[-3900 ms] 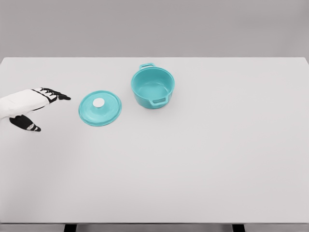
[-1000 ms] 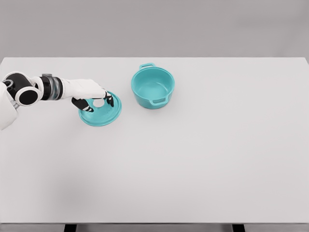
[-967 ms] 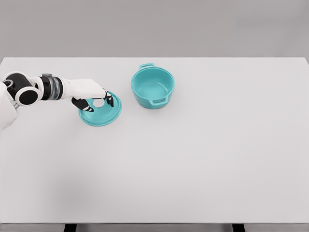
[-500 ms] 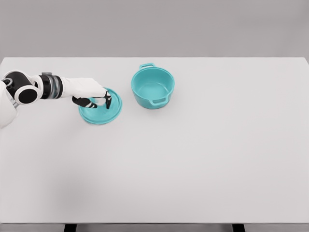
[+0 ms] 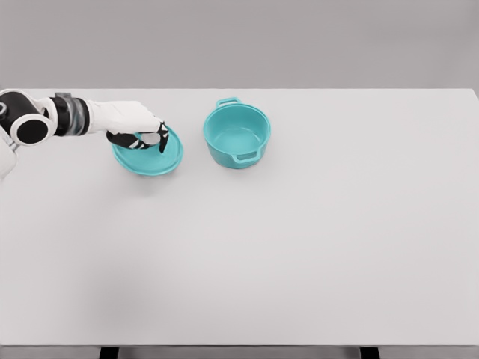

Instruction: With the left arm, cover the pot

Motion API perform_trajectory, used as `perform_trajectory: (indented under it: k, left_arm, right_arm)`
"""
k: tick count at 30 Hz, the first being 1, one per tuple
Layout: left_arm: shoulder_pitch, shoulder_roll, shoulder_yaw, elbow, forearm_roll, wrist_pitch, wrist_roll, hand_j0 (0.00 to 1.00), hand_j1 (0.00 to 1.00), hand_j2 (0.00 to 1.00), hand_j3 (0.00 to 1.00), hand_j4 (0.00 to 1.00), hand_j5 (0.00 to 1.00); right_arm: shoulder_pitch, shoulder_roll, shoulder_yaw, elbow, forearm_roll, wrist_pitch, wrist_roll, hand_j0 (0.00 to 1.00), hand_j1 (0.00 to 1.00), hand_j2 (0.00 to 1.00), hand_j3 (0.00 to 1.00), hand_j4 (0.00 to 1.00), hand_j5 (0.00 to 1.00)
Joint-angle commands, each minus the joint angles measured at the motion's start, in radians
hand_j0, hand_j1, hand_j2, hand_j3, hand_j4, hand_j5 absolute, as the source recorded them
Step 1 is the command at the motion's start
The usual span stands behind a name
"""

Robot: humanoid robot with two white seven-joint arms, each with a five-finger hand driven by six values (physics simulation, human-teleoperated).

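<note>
A teal pot [image 5: 236, 134] with two side handles stands uncovered on the white table [image 5: 299, 247], left of its middle toward the far side. Its teal lid [image 5: 150, 155] with a white knob hangs tilted a little above the table, to the left of the pot. My left hand [image 5: 146, 134] reaches in from the left edge and is shut on the lid's knob from above, black fingers curled around it. The lid's shadow lies on the table just below it. My right arm does not appear.
The table's far edge runs just behind the pot, with a plain grey wall beyond it.
My left hand reached the lid, closed on its knob, and has lifted it off the table, up and slightly left. The pot has not moved.
</note>
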Motion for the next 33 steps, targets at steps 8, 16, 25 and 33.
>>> perform_trajectory:
  k: [8,16,25,33]
  left_arm:
    - [-0.026,0.001,0.003,-0.004,0.068,0.001,0.0,0.47,0.47,0.47,0.47,0.47,0.47]
    - [-0.037,-0.005,0.009,-0.007,0.075,0.002,0.0,0.47,0.47,0.47,0.47,0.47,0.47]
    - [-0.055,-0.014,0.011,-0.009,0.082,0.002,0.0,0.47,0.47,0.47,0.47,0.47,0.47]
    - [-0.071,-0.056,0.011,-0.004,0.08,0.005,0.0,0.47,0.47,0.47,0.47,0.47,0.47]
  right_arm:
    - [0.0,0.0,0.0,0.0,0.0,0.0,0.0,1.0,1.0,1.0,1.0,1.0,1.0]
    - [0.0,0.0,0.0,0.0,0.0,0.0,0.0,1.0,1.0,1.0,1.0,1.0,1.0]
    - [0.0,0.0,0.0,0.0,0.0,0.0,0.0,1.0,1.0,1.0,1.0,1.0,1.0]
    - [0.0,0.0,0.0,0.0,0.0,0.0,0.0,1.0,1.0,1.0,1.0,1.0,1.0]
